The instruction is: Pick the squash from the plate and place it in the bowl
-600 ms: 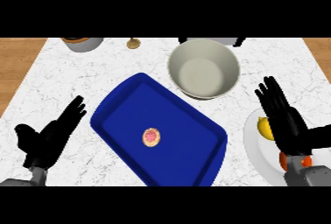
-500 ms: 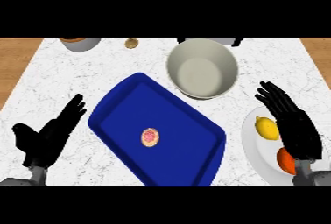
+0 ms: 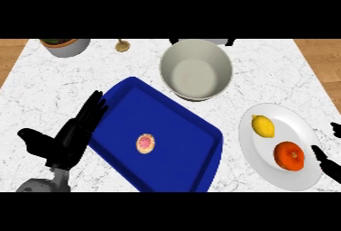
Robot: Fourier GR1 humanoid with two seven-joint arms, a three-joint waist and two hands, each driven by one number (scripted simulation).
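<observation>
A blue tray [image 3: 180, 135] holds a small round pink slice [image 3: 146, 143] — a grey pot [image 3: 65, 46] stands far-left.

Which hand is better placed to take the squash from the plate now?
The right hand: it sits at the white plate's edge beside the orange squash. The left hand is at the left edge of the blue tray.

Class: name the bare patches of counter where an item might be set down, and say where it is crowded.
Bare marble lies left of the blue tray, above the left hand, and between the bowl and the pot. It is crowded between tray, bowl and plate.
</observation>
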